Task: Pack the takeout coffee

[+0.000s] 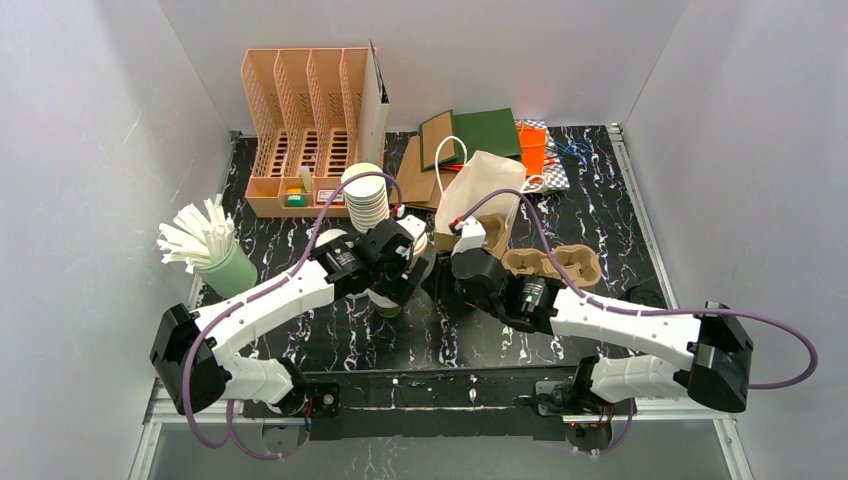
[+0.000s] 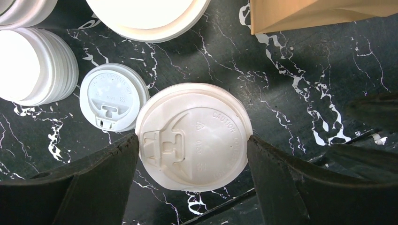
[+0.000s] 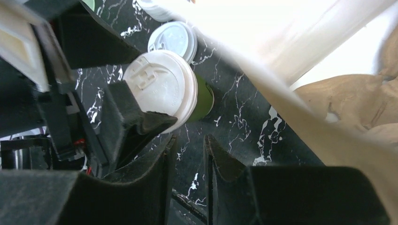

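Left end effector [image 2: 193, 143] flanks lidded cup [image 3: 162, 89].

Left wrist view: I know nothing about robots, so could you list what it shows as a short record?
centre: lidded coffee cup, white sip lid on, standing on the black table
cup walls: green, as the right wrist view shows
left gripper: a finger at each side of the lid's rim; whether it grips cannot be told
beside the cup: loose lid, flat on the table
far left: stack of lids
top right: paper bag
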Robot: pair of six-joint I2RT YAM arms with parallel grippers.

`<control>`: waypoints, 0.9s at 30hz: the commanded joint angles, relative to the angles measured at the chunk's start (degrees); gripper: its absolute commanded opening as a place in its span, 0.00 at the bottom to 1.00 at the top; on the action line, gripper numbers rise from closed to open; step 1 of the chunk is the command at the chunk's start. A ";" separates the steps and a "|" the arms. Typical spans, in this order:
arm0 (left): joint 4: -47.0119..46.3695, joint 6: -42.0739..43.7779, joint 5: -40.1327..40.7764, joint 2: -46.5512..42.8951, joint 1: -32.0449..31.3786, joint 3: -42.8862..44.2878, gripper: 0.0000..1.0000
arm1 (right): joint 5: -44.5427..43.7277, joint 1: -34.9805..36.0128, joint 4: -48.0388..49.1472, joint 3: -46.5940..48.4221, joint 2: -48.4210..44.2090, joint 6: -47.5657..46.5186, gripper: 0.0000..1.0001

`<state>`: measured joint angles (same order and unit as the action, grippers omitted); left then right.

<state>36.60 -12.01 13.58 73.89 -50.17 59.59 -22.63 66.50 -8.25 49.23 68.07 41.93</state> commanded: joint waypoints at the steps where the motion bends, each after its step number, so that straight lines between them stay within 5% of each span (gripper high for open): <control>1: 6.93 -0.26 5.13 1.67 -0.01 -1.71 0.82 | 2.65 0.03 4.52 -1.32 1.81 2.05 0.36; 27: 9.07 -4.72 5.49 0.31 -0.01 -0.76 0.82 | 15.99 -5.07 15.03 -4.41 9.35 10.08 0.29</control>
<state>39.75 -16.73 18.15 73.80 -50.15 59.75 -8.78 62.00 6.39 46.04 76.29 48.47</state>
